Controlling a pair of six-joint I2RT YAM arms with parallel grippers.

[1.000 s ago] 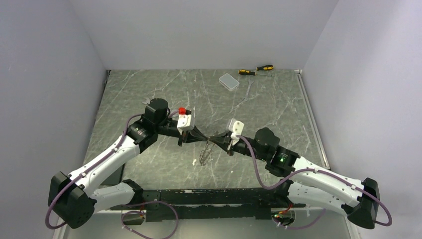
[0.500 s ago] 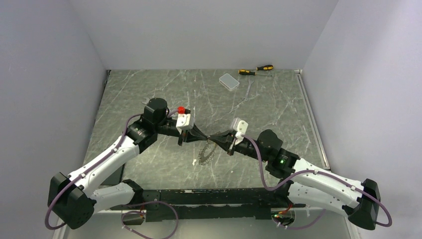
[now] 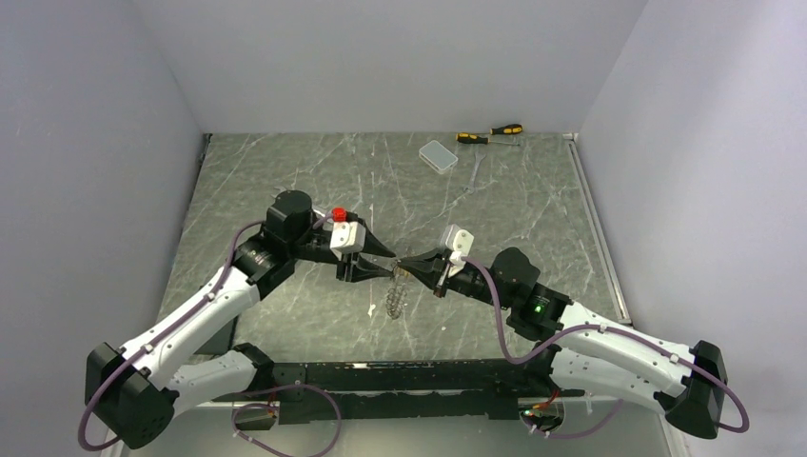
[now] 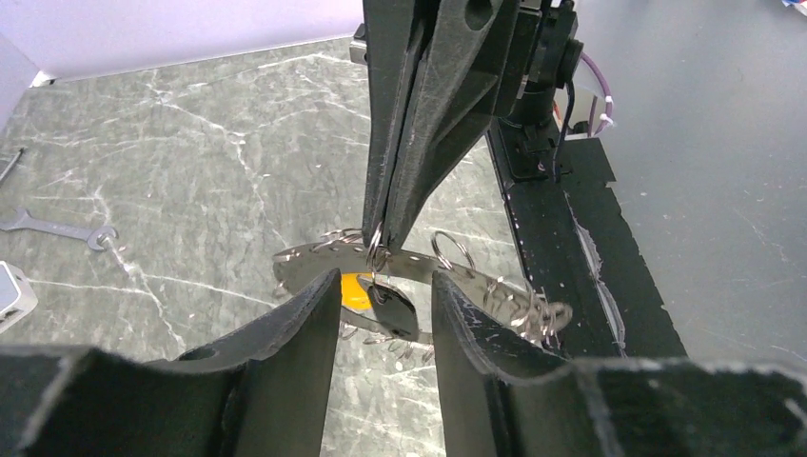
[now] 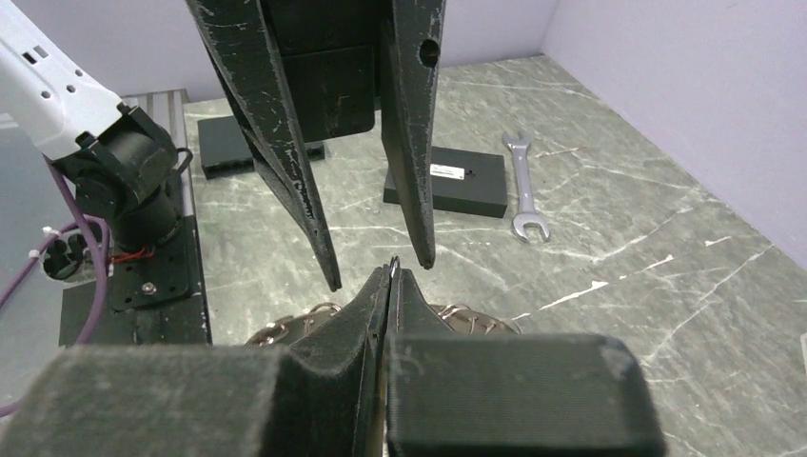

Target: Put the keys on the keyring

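Right hand [image 4: 383, 243] pinches keyring [image 4: 495, 290]; left hand [image 4: 385, 282] parted beneath.

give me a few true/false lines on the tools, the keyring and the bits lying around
1. The left tool is open. True.
2. The right tool is spread wide. False: its fingers are pressed together, pinching the keyring.
3. The spanner lies on top of the black block. False: it lies on the table beside the block.
4. Yellow-and-black screwdrivers lie at the table's far edge. True.
5. The keyring lies flat next to the screwdrivers. False: it hangs below the spot where the two tools meet, mid-table.
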